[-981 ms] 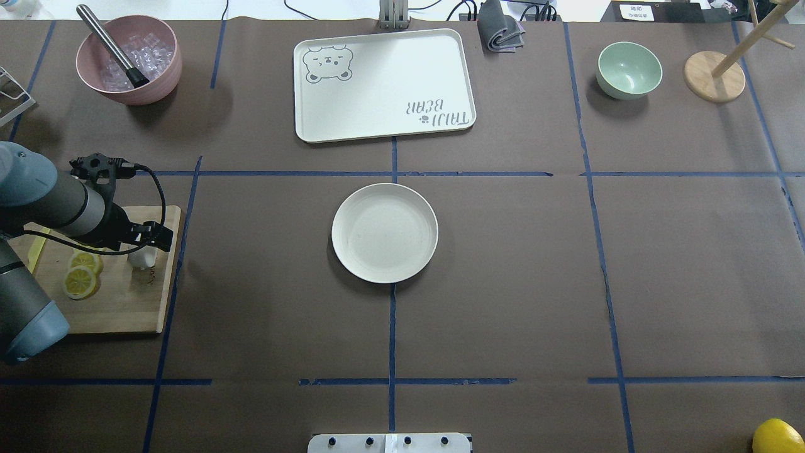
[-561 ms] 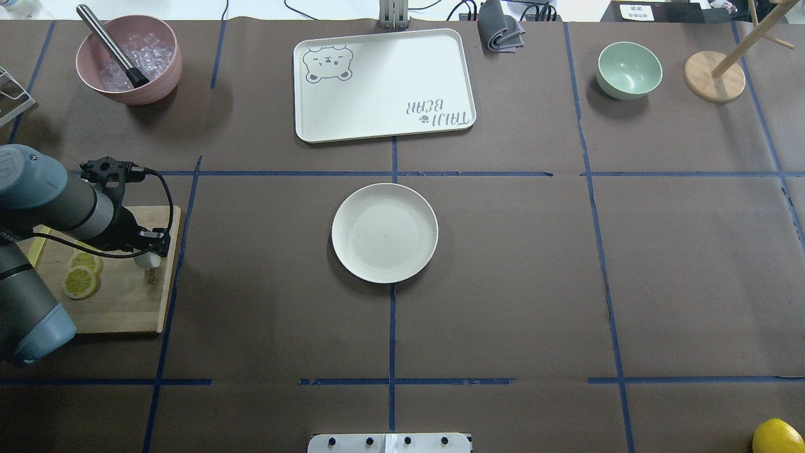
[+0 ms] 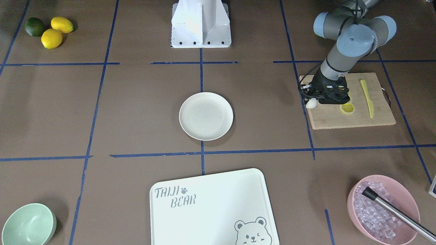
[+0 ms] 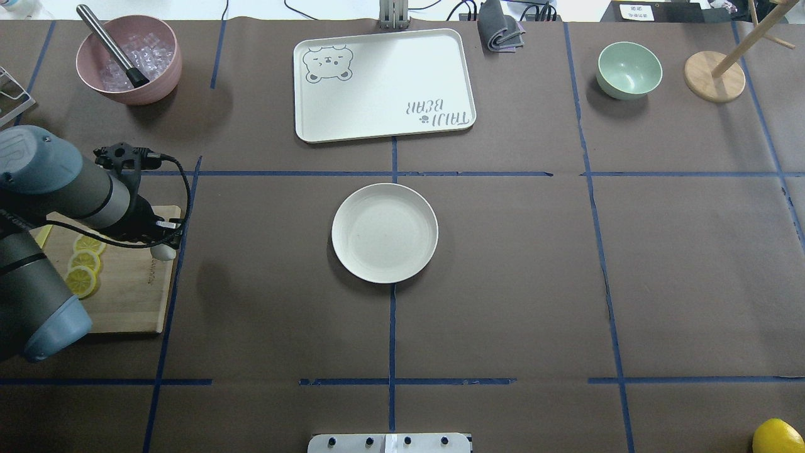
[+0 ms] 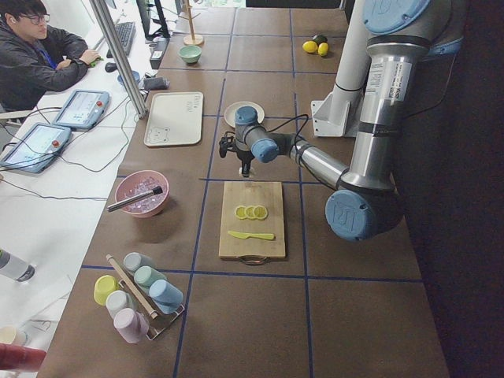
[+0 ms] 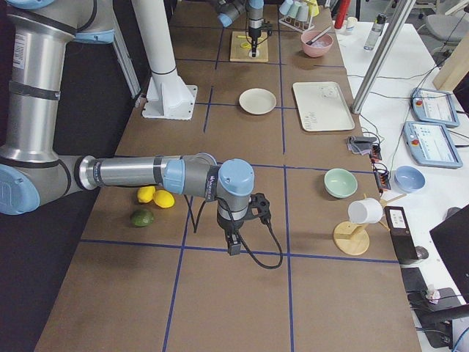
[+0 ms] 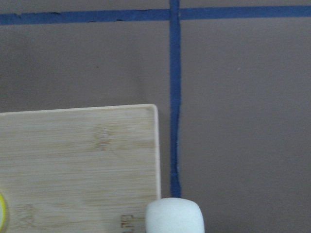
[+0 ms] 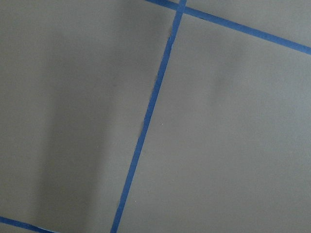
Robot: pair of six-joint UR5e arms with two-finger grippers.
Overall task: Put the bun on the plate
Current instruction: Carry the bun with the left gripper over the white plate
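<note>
The bun, small, white and soft, hangs in my left gripper, which is shut on it over the right edge of the wooden cutting board. In the left wrist view the bun shows at the bottom edge, below the board's corner. From the front, the bun sticks out under the gripper. The round cream plate sits at the table's centre, well to the right of the bun, with nothing on it. My right gripper hovers over bare table; I cannot tell its state.
Lemon slices and a yellow knife lie on the cutting board. A pink bowl of ice, the white bear tray and a mint-green bowl stand along the far side. Whole lemons and an avocado lie near my right arm.
My left gripper has closed on the bun and moved a little right with it, to the board's right edge. The plate has not moved.
</note>
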